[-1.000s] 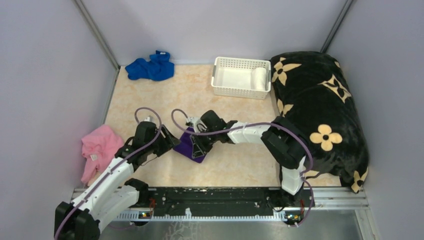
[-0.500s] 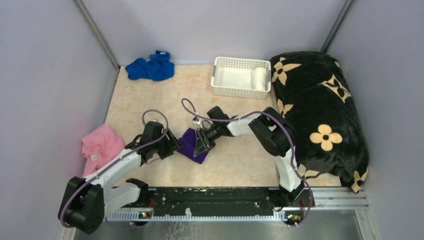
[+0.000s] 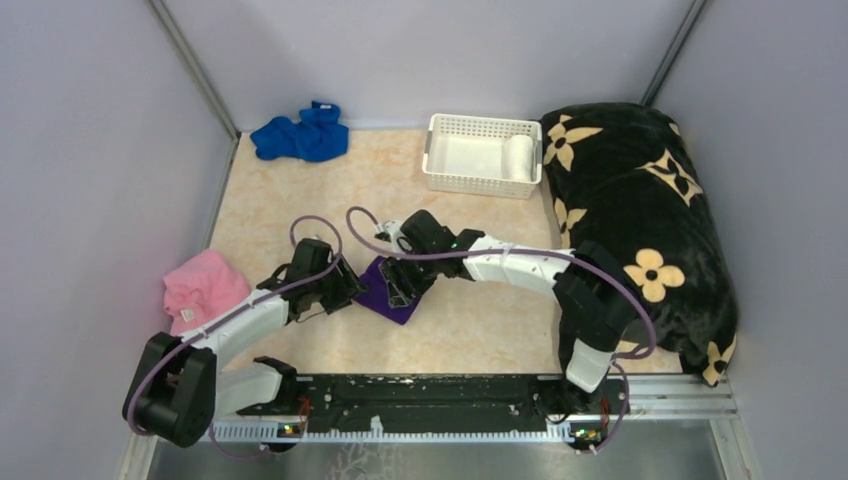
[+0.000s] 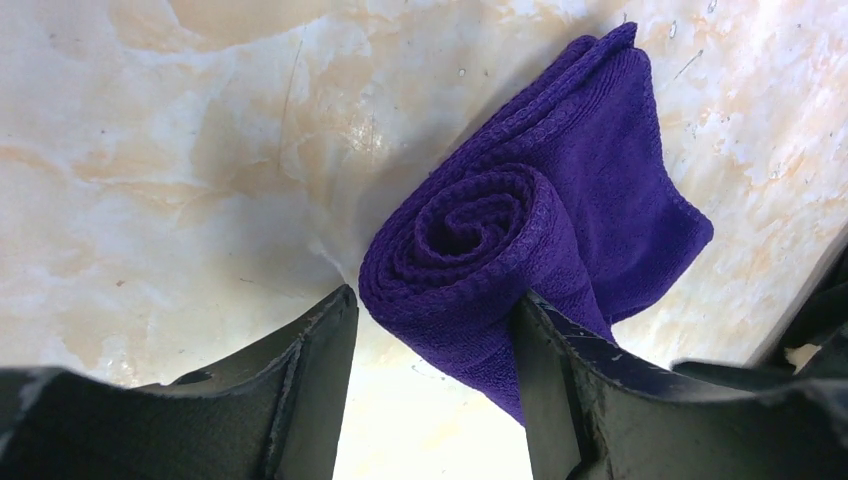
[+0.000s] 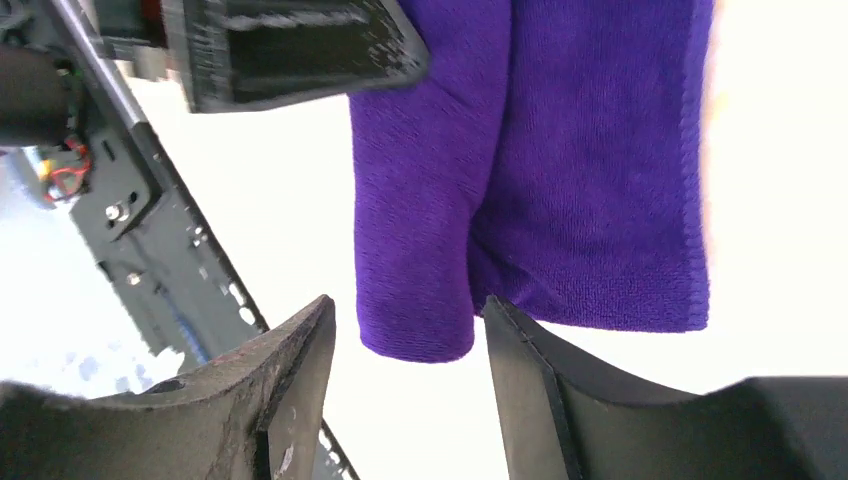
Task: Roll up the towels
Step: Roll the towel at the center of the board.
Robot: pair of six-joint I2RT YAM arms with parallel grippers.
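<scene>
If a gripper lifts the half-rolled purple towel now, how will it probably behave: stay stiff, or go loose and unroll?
The purple towel is soft terry cloth, so it would likely sag rather than stay stiff. Only one end is coiled, with a flat tail lying free, so the roll may loosen if lifted by one edge. It looks light and its pile probably grips well, so slipping seems unlikely.

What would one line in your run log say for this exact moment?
phase: rolling purple towel | left gripper: open around roll end | right gripper: open at other end | white towel: rolled in basket
</scene>
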